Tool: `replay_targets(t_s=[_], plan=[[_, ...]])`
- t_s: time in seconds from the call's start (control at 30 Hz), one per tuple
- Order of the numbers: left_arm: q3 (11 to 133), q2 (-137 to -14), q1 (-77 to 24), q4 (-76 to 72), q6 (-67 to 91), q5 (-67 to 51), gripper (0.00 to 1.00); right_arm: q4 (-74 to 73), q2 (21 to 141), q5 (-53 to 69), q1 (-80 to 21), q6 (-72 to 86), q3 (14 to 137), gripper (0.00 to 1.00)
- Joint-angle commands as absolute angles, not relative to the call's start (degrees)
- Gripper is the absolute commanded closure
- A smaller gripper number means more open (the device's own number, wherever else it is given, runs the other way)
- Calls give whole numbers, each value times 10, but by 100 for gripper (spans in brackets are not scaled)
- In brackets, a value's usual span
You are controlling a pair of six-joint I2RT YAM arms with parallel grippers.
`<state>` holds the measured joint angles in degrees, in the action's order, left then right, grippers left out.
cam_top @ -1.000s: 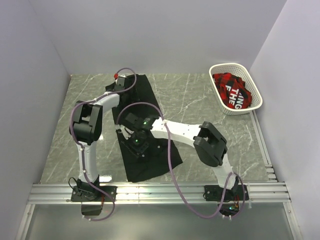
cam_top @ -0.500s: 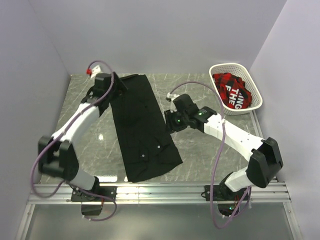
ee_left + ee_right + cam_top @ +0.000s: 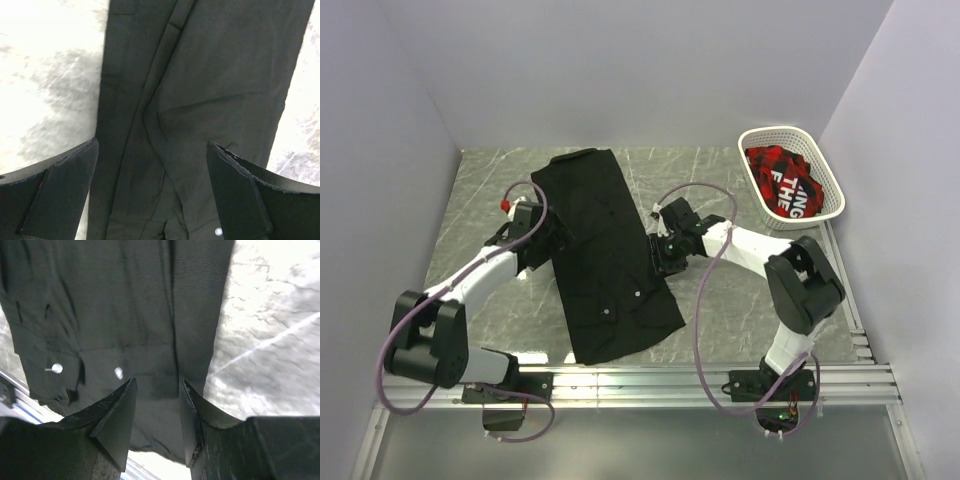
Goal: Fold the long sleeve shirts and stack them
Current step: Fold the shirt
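Jaws of our left gripper (image 3: 152, 145) stand wide, those of our right gripper (image 3: 157, 382) narrower, and we see both empty above 1 plain black buttoned long-sleeve shirt (image 3: 610, 260). It lies flat on the grey marbled bench (image 3: 720, 180), well left of the white plastic basket (image 3: 775, 131), right gripper on the basket side.

A robot lab test cell: plain pale walls (image 3: 620, 70) box in a grey marbled table (image 3: 740, 320). An aluminium rail (image 3: 640, 385) along the bottom of the frame carries two cabled arm bases (image 3: 505, 388).
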<state>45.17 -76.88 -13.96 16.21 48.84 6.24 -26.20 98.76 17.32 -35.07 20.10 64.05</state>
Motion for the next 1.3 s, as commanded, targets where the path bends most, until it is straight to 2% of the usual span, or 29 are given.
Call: replay_targets(t_s=[0.0,0.33,0.6,0.73,0.9,1.0,1.1,1.27], plan=[[460,-809,-143,110,489,36,5,-232,1010,221,-338,229,641,54],[553,-1001,-143,111,503,31,5,-236,1036,242,-338,252,623,54],[661,-1079,-144,127,480,25,5,-232,1035,249,-338,259,616,55],[666,-1037,-144,145,475,25,4,-224,982,228,-337,260,615,55],[611,-884,-144,218,483,53,3,-226,869,177,-337,270,614,53],[547,-803,-143,276,490,56,2,-191,788,142,-327,298,566,52],[484,-732,-143,316,504,26,2,-165,738,174,-305,341,525,43],[378,-625,-144,342,554,-62,2,-206,755,235,-267,350,491,43]])
